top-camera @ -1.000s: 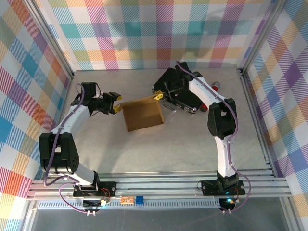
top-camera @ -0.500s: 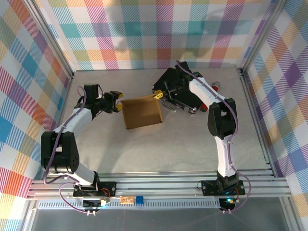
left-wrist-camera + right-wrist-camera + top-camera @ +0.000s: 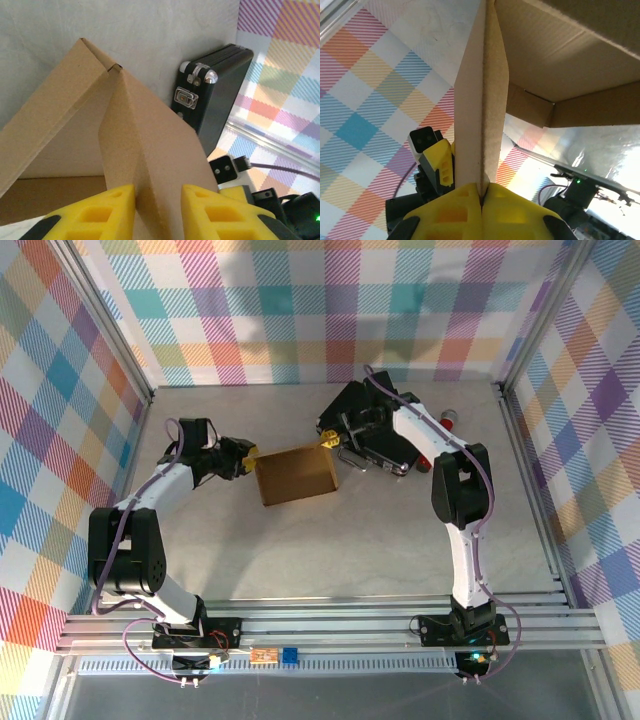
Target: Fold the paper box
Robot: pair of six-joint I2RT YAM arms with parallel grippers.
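The paper box (image 3: 295, 473), plain brown cardboard and partly formed, stands open at mid-table. My left gripper (image 3: 243, 456) is at its left edge. In the left wrist view a creased cardboard flap (image 3: 150, 150) fills the gap between the yellow fingers (image 3: 107, 210), which are still part open, so my left gripper (image 3: 158, 200) is not yet shut on it. My right gripper (image 3: 327, 439) is at the box's far right corner. In the right wrist view my right gripper (image 3: 482, 192) is shut tight on the thin edge of an upright flap (image 3: 480, 110).
A black hard case (image 3: 375, 430) with metal latches (image 3: 197, 75) lies just behind the box, under the right arm. A small red object (image 3: 450, 418) sits near the back right wall. Plaid walls and metal rails enclose the table.
My left gripper has moved right to the box's left edge and its jaws have narrowed around the flap. The right gripper has kept its pinch and place.
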